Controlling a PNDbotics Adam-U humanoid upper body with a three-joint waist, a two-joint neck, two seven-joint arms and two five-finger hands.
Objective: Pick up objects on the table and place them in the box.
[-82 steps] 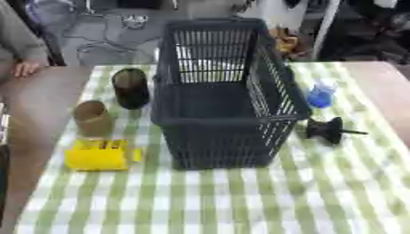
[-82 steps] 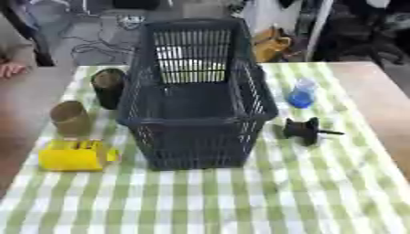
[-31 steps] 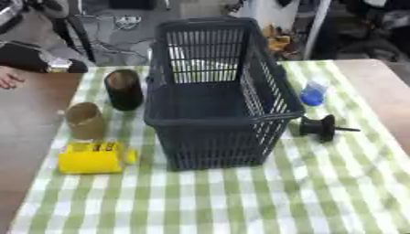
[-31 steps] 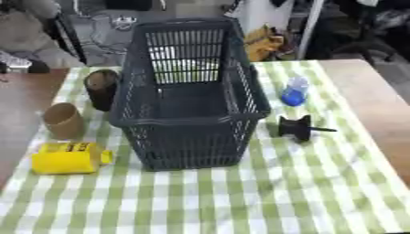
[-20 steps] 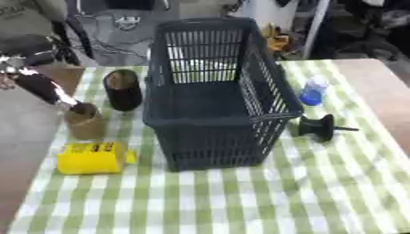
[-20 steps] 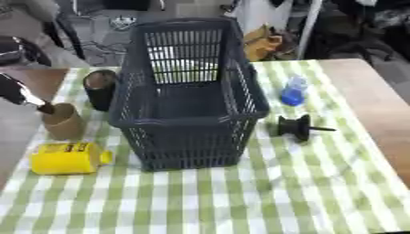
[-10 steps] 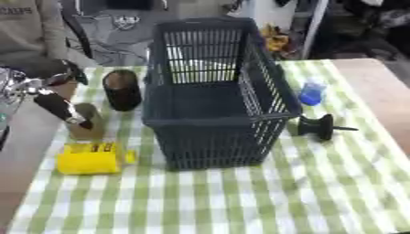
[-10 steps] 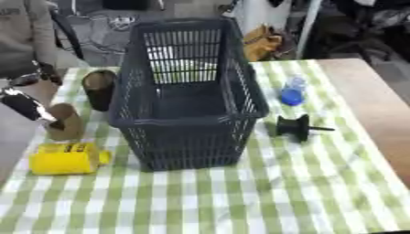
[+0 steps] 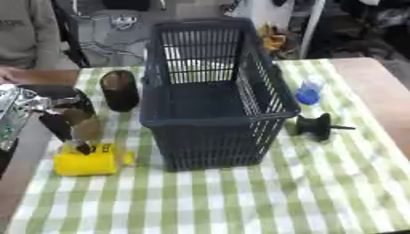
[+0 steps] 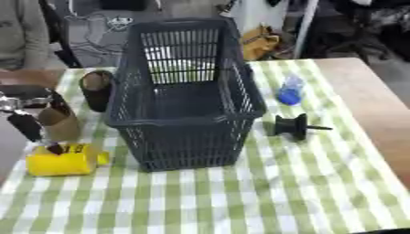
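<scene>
Basket (image 9: 216, 114) (dark slatted plastic) stands beside blocky yellow object (image 9: 84, 162).

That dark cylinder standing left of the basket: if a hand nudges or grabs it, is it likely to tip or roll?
The dark cylinder stands upright, taller than wide, so a sideways nudge near its top could probably tip it. Once down, its round body would likely roll on the checked cloth. It looks open-topped and hollow, so probably light. The basket close on its right may stop it.
</scene>
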